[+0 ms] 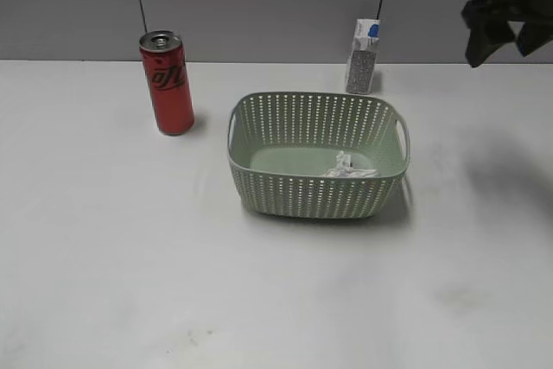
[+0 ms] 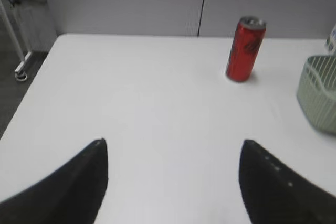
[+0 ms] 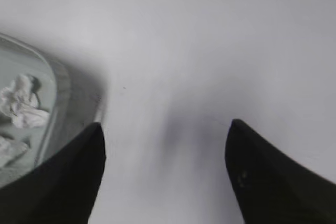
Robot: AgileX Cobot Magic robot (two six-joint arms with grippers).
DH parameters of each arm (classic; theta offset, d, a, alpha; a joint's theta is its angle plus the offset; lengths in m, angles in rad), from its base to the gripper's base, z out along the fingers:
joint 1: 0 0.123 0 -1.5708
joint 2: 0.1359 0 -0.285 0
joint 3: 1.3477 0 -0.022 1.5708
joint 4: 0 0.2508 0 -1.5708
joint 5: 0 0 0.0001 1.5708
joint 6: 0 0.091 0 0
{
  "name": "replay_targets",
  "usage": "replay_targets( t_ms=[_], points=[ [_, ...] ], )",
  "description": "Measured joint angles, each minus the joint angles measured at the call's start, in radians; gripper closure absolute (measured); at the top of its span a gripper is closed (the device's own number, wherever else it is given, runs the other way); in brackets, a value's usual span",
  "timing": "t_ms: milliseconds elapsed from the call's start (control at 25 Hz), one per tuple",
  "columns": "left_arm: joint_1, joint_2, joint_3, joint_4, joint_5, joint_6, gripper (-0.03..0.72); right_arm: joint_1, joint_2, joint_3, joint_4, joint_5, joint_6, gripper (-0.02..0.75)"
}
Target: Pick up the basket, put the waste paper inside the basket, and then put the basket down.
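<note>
A wide white tabletop [image 1: 104, 257] fills the scene, backed by a plain grey wall.

Just right of the middle sits the basket [image 1: 318, 155], pale sage green with slotted sides and a handle cut-out at each short end. It rests flat on the tabletop, upright, with its open top facing up. Nothing is touching it.

Inside the basket, against the near wall toward the right end, lies the waste paper [image 1: 349, 167], a small heap of crumpled white tissue on the basket floor. The right wrist view shows the same wads [image 3: 21, 103] inside the basket's rim.

A tall red drink can [image 1: 168, 82] stands upright to the left of the basket, well apart from it and a little farther back. Behind the basket, near the wall, a small white and blue carton [image 1: 363, 56] stands upright.

The right end effector [image 1: 505, 16] hangs in the air at the upper right of the exterior view, clear of the basket. Its own camera shows the two dark fingers [image 3: 63, 182] spread wide, with only bare tabletop between them.

The left end effector [image 2: 173, 182] is out of sight in the exterior view. Its wrist view shows its fingers [image 2: 68, 187] likewise spread wide and holding nothing, over bare tabletop, with the can and one end of the basket ahead to the right.
</note>
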Motion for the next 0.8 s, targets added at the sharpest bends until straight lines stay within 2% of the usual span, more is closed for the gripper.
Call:
replay_targets(
  t_ms=[200,400,560,800],
  points=[
    [0.0,0.0,0.057,-0.025,-0.076,0.047,0.097,-0.036,-0.086,0.004,0.02,0.112,-0.04,0.199],
    [0.0,0.0,0.088,-0.037,-0.075,0.054,0.097,-0.036,-0.275,0.103,0.104,0.095,-0.064,0.199],
    [0.0,0.0,0.096,-0.043,-0.068,0.054,0.097,-0.036,-0.466,0.264,0.135,0.034,-0.069,0.199],
    [0.0,0.0,0.099,-0.043,-0.068,0.054,0.097,-0.036,-0.759,0.561,0.14,0.024,-0.071,0.199]
  ],
)
